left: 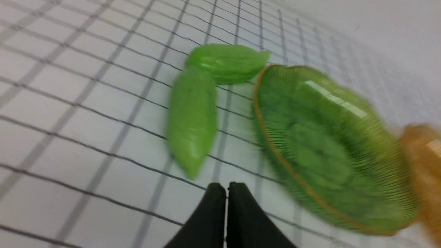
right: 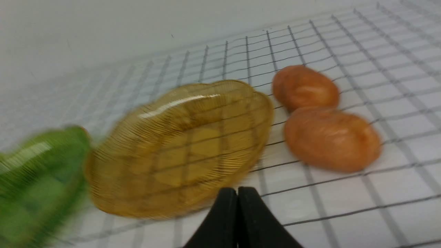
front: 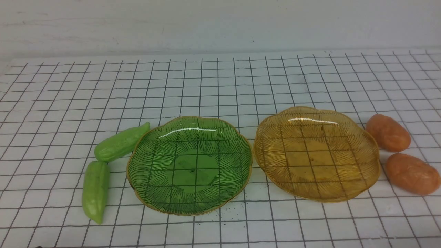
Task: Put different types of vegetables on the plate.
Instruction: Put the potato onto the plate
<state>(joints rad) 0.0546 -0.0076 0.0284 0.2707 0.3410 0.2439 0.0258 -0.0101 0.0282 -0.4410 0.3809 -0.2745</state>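
Two light-green cucumber-like vegetables lie left of a green glass plate [front: 144,193]: one near [front: 95,190], one farther [front: 120,143]. Two orange-brown potato-like vegetables lie right of an amber glass plate [front: 365,179]: one near [front: 411,173], one farther [front: 387,132]. Both plates hold nothing. Neither gripper shows in the front view. The left gripper [left: 226,187] is shut and empty, above the table short of the near cucumber [left: 192,119] and the far one [left: 227,62]. The right gripper [right: 237,192] is shut and empty, well above the table, short of the potatoes [right: 330,139] [right: 305,88].
Everything rests on a white cloth with a black grid [front: 220,86]. A pale wall [front: 220,24] rises behind it. The green plate [left: 272,151] shows blurred in the left wrist view, and its edge [right: 20,213] in the right wrist view.
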